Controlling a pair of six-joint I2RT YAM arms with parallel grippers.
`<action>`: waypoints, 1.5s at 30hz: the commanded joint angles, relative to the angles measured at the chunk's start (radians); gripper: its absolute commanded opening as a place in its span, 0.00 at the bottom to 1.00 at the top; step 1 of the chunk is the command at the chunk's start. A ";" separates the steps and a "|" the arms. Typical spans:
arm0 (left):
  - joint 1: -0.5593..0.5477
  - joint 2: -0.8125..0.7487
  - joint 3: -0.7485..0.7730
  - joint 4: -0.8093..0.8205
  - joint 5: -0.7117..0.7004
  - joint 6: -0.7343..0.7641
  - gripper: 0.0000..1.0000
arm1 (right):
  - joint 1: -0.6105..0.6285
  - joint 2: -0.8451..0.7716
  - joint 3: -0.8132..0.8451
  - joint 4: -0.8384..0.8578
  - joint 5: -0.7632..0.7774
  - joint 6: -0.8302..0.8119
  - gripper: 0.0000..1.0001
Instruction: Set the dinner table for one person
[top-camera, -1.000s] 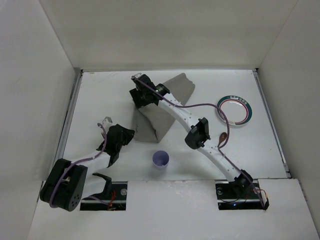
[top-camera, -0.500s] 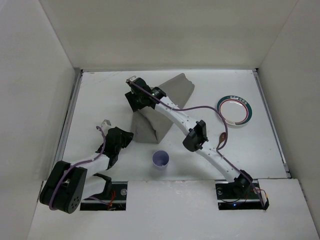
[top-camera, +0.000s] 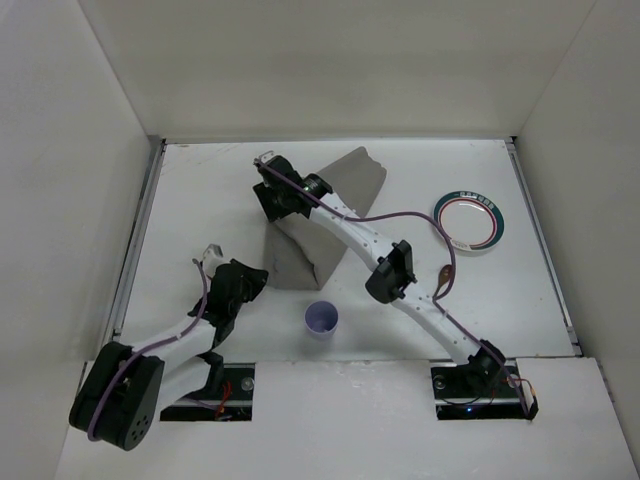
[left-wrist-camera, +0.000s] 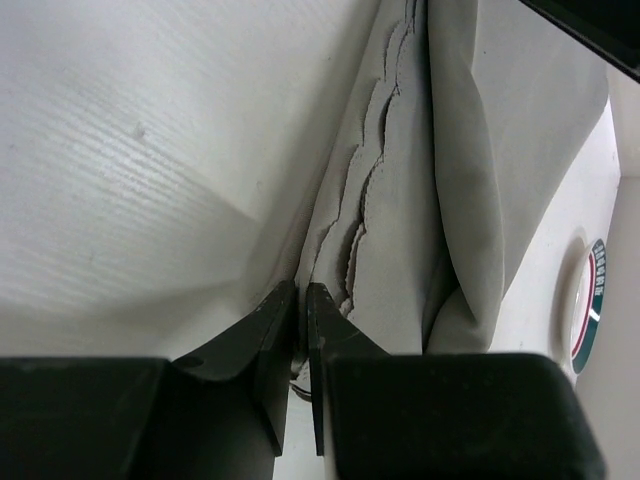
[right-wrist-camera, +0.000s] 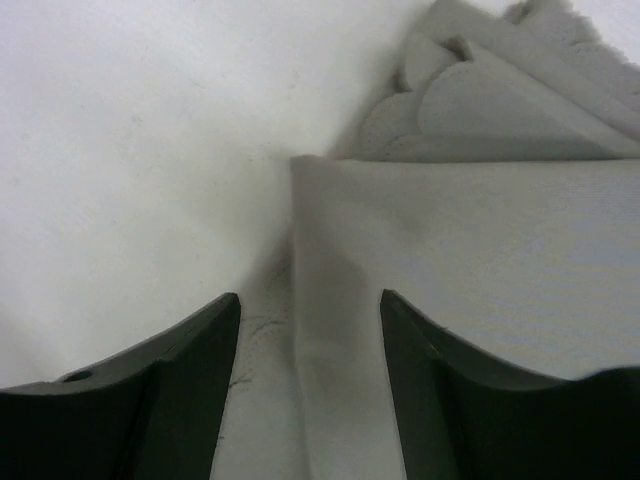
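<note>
The dinner table (top-camera: 200, 200) is white with metal side rails. A grey cloth placemat (top-camera: 300, 255) lies folded and rumpled at its middle. My left gripper (top-camera: 262, 278) is at the placemat's near left corner. In the left wrist view it (left-wrist-camera: 301, 295) is shut on the frayed cloth edge (left-wrist-camera: 400, 230). My right gripper (top-camera: 275, 208) is over the placemat's far left edge. In the right wrist view it (right-wrist-camera: 310, 305) is open, with its jaws either side of the cloth edge (right-wrist-camera: 450, 240).
A purple cup (top-camera: 321, 319) stands near the front edge, just right of the placemat's near corner. A white plate with a green rim (top-camera: 470, 220) sits at the right and also shows in the left wrist view (left-wrist-camera: 590, 300). A small brown object (top-camera: 446, 271) lies beside the right arm.
The right gripper has shifted a little left along the placemat's far edge. The left wrist has drawn slightly toward the near edge, with the gripper still at the cloth corner.
</note>
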 joint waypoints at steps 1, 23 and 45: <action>-0.007 -0.067 -0.036 -0.077 -0.035 0.011 0.10 | 0.025 -0.021 0.076 -0.121 0.213 0.021 0.55; 0.022 0.325 0.440 0.021 -0.174 0.103 0.41 | 0.144 -0.785 -0.421 -0.071 0.498 -0.014 0.12; 0.083 0.737 0.795 -0.025 -0.142 0.258 0.28 | 0.093 -1.787 -2.337 0.966 0.274 0.254 0.58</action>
